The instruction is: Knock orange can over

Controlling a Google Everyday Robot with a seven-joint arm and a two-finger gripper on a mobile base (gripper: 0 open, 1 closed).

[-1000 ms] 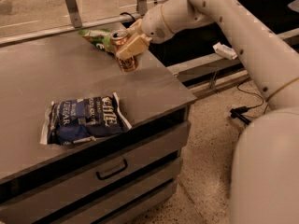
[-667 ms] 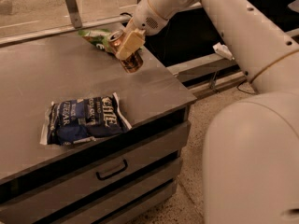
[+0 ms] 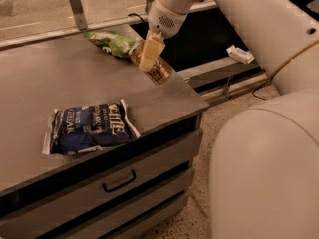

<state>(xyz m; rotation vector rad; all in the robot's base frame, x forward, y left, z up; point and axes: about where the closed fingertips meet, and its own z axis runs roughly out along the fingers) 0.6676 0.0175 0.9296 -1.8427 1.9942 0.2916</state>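
Observation:
The orange can [image 3: 162,73] is a slim copper can with a silver top. It is tipped steeply held above the grey counter [image 3: 60,78], near the back right edge. Its top points back left and its base points front right. My gripper [image 3: 149,58] comes down from above on the white arm [image 3: 172,6] and is right at the can's middle, covering part of it.
A blue chip bag [image 3: 89,127] lies flat near the counter's front edge. A green chip bag [image 3: 110,40] lies at the back, just behind the can. Drawers [image 3: 119,180] sit under the counter. The robot's white body [image 3: 269,168] fills the right. A metal rail [image 3: 75,6] runs behind.
The arm has moved a little sideways over the counter. The can has tipped further over, with its base swinging out towards the counter's right edge. The bags have not moved.

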